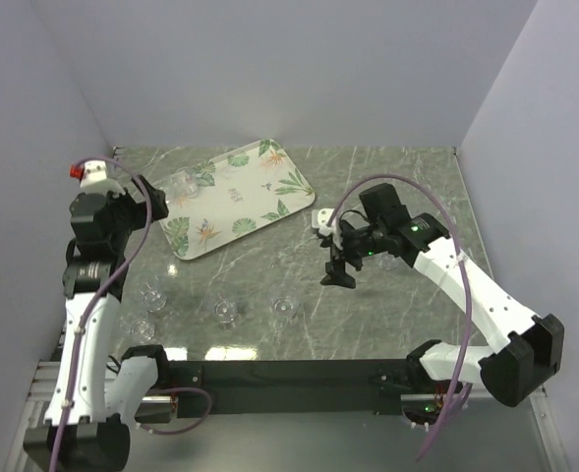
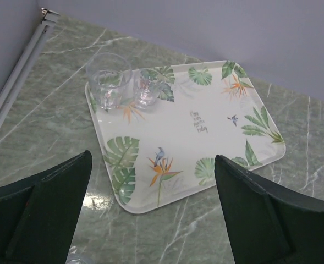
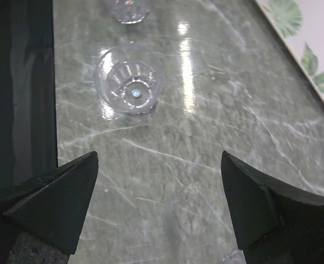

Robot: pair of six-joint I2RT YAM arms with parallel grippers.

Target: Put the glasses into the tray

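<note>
Glasses (image 2: 109, 82) stand two together at the left end of the tray (image 2: 217, 143); others sit apart on the marble surface (image 1: 387, 177) nearer the arm bases. The left end effector (image 2: 153, 165) hovers above the tray, open wide and empty. The right end effector (image 3: 159, 159) hangs open over the surface, one glass just ahead.

A green-grey marbled table (image 1: 397, 177) is seen; the leaf-printed tray (image 1: 238, 197) is laid on it towards the far left, turned askew; four of the glasses (image 1: 226, 313) are stood upright on the bare top near the front edge, well apart from the tray; two are set near each other at the left.
</note>
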